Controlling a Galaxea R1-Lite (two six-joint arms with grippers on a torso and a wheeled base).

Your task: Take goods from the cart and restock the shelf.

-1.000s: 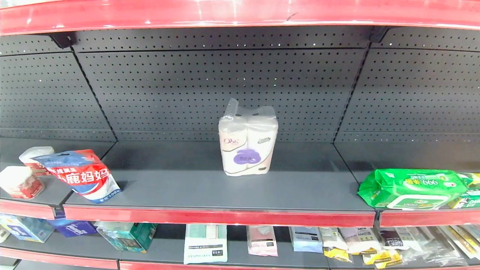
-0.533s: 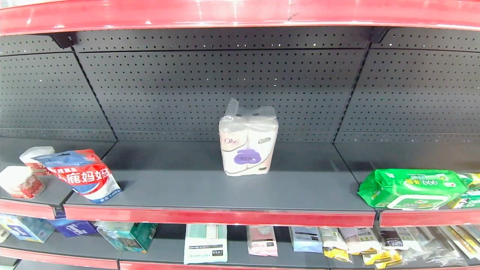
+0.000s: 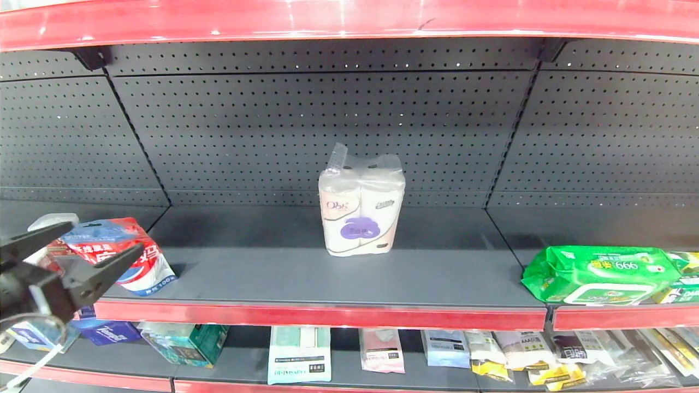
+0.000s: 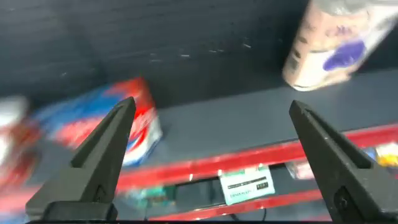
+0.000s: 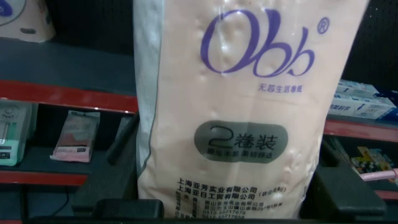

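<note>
A pack of toilet rolls [image 3: 361,210] with a purple mark stands upright in the middle of the grey shelf [image 3: 284,273]; it also appears far off in the left wrist view [image 4: 329,43]. My left gripper [image 3: 107,235] is open and empty at the shelf's left front edge, just before a red and blue pouch [image 3: 131,262]. Its wrist view has the gripper [image 4: 211,104] wide open over the shelf lip, with the pouch [image 4: 93,124] behind one finger. My right gripper [image 5: 230,149] is shut on a tall cream pack of paper rolls [image 5: 249,93], dark fingers [image 5: 121,143] at its sides.
A green wipes pack [image 3: 598,273] lies at the shelf's right end, and small white and red packs [image 3: 30,265] sit at its left. The lower shelf [image 3: 240,360] holds several boxes and pouches. Red price rails [image 3: 317,315] edge each shelf; a perforated back panel [image 3: 327,125] closes it.
My left gripper has come up into the head view at the lower left, in front of the red and blue pouch. The goods on the shelf have not moved.
</note>
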